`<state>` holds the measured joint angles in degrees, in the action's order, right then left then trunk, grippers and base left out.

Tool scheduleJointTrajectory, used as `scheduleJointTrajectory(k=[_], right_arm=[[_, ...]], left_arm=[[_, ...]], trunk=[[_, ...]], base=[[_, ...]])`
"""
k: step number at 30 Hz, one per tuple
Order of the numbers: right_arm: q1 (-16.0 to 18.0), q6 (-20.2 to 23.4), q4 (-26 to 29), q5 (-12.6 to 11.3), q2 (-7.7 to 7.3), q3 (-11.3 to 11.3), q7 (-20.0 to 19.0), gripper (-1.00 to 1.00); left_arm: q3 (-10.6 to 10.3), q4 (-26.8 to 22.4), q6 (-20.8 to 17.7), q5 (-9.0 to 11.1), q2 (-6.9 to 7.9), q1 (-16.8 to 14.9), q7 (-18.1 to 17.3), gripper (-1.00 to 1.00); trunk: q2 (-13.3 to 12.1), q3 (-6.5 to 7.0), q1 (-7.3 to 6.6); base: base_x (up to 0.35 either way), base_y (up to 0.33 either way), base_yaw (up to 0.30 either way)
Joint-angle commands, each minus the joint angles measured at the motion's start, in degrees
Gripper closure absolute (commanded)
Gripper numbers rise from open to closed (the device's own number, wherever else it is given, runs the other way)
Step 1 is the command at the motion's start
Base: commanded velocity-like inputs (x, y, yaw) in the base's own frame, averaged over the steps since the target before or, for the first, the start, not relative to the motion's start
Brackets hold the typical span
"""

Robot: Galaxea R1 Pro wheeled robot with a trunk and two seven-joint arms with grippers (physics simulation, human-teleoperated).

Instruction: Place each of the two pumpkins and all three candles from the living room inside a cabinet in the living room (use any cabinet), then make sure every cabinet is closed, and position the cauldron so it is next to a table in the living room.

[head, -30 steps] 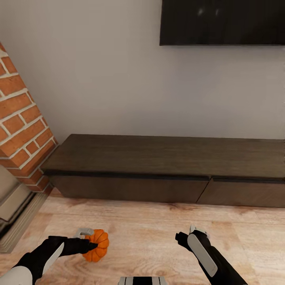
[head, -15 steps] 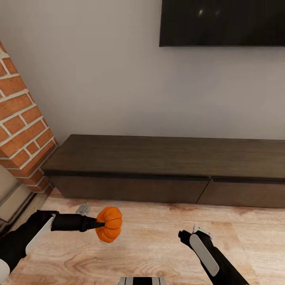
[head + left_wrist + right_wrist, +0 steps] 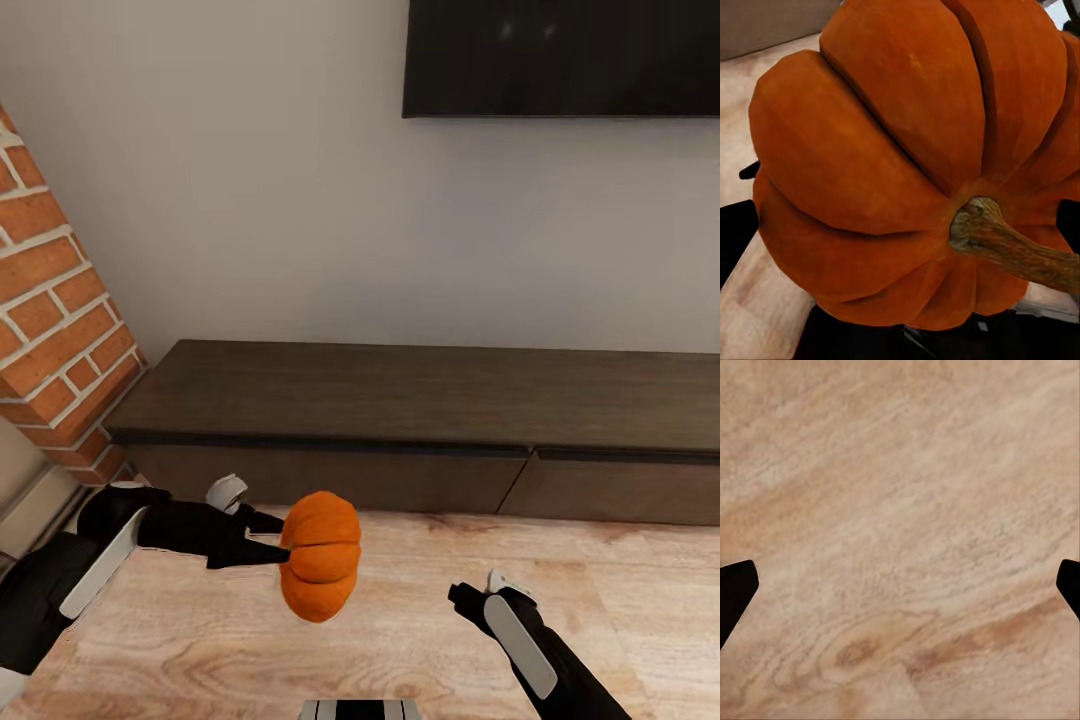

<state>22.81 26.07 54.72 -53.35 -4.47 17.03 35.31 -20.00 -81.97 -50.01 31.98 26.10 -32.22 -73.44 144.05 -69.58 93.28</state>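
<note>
Pumpkin (image 3: 870, 172) in left tool (image 3: 272, 540): matt orange ribbed skin, rough woody brown stem; floor (image 3: 900, 510) under right tool (image 3: 900, 585): smooth pale wood grain; cabinet (image 3: 400, 400) ahead: matt dark-brown wood; brick wall (image 3: 55, 330): rough red brick.

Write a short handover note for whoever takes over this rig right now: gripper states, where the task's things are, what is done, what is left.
Left gripper: shut on a pumpkin, held above the wooden floor in front of the cabinet.
Right gripper: open, nothing in it, low over the floor.
Cabinet: both drawer fronts in view closed.
Done: one pumpkin picked up.
Left: open a drawer, stow this pumpkin; other pumpkin, candles and cauldron remain.
</note>
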Motion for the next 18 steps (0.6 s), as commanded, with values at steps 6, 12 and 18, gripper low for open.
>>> scheduleJointTrajectory(k=[6, 12, 18], right_arm=[[0.04, -1.51, -0.63, -0.13, 0.45, 0.28, -0.67, -1.0], [0.04, -1.95, -1.95, 0.0, 0.54, 0.8, -0.87, -1.0], [0.04, -3.22, -2.23, -0.04, 0.48, 0.71, -5.0, -1.0]], left_arm=[[8.53, -5.97, -6.35, 0.86, -5.91, -0.08, 9.5, 1.0], [10.27, -6.67, -5.77, 0.97, -12.05, -6.3, 22.47, 1.0], [10.41, -6.22, -8.78, 1.39, -17.14, -19.47, 30.53, 1.0]], trunk=[[0.02, -0.05, -0.01], [0.02, -0.05, -0.01], [0.02, -0.05, -0.01]], base=[[0.0, 0.0, 0.0], [0.0, 0.0, 0.0], [0.0, 0.0, 0.0]])
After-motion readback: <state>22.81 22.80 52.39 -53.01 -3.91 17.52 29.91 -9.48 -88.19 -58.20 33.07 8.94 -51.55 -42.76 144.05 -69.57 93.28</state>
